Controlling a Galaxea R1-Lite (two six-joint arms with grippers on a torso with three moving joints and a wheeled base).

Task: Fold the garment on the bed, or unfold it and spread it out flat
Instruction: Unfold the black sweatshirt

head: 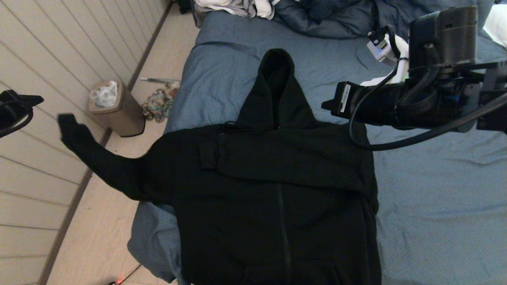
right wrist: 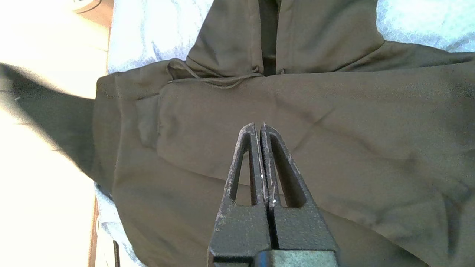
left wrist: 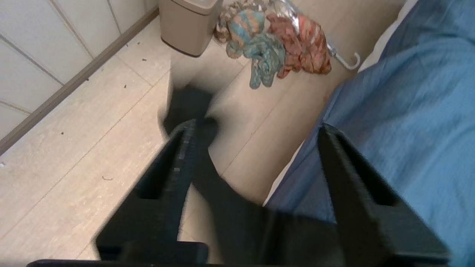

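Wood floor runs along the left, with a bin (head: 116, 107) by the wall. Over it hangs the left gripper (left wrist: 256, 128), jaws wide and empty, the hoodie (head: 277, 190) sleeve just beneath one finger. That hoodie lies front-up on the bed (head: 435, 190) — one sleeve folded across the chest. Right gripper (right wrist: 258, 128) hovers above it — jaws pressed together, holding nothing.

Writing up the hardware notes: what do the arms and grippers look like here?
Both grippers are matte black with long tapering fingers that have triangular cut-outs: left gripper, right gripper, its finger edges scuffed pale. The right arm is black with a grey block on top, a white barcode label, and a looping black cable.
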